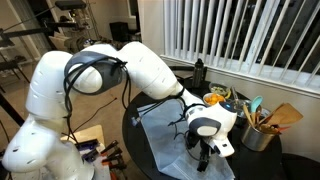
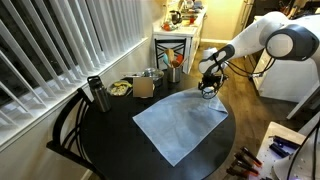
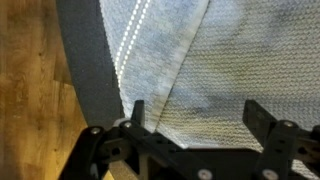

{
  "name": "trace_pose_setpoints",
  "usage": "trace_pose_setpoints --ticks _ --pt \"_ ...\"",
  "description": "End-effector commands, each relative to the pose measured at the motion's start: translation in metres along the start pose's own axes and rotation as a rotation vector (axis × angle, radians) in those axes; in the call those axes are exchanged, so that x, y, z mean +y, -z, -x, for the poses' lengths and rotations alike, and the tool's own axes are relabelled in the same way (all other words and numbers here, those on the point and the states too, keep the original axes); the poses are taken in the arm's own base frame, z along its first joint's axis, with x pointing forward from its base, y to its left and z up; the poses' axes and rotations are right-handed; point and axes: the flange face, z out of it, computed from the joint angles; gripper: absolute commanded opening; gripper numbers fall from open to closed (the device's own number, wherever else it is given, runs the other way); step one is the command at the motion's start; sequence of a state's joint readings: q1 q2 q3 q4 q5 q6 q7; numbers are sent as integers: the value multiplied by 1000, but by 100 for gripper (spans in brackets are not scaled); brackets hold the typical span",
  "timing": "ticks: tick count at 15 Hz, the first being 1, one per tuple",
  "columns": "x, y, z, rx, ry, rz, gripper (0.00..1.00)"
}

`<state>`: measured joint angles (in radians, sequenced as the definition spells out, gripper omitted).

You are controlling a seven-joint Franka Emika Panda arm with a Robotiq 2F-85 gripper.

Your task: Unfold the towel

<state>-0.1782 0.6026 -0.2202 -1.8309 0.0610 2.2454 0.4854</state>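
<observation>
Window blinds line the wall behind a round black worktop. The pale blue-grey towel lies on the worktop on the side nearest the white arm. In an exterior view it looks spread mostly flat and set like a diamond, with one corner reaching the worktop edge under the hand.

The hand points down over that corner and sits low. Whether it touches the cloth cannot be told from the exterior views.

In the wrist view the two dark fingers stand well apart with nothing clamped between them. Woven towel fabric fills the gap below. A diagonal cloth edge runs across that view, and the part to its left looks brighter, with dotted white stripes in the cloth. The dark rim of the worktop curves down the left side, with wooden floor beyond it.

Other items sit at the window side of the worktop, well apart from the towel's middle:
- a bowl with yellowish and orange contents
- a dark-capped flask, upright
- a metal utensil holder with wooden and teal tools sticking out

A dark chair stands against the worktop on the side away from the arm.
</observation>
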Motion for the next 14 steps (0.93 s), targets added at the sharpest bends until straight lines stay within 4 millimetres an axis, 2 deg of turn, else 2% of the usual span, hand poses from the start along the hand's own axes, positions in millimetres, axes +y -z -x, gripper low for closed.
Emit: trace_pose_setpoints --ticks 1,5,10,14 --pt "13 -2 -2 -76 -119 -10 100" --pt "20 -18 -1 -126 -211 36 100" --pt "14 -46 12 -169 -219 106 100" --pt "12 -50 11 -176 -192 105 100"
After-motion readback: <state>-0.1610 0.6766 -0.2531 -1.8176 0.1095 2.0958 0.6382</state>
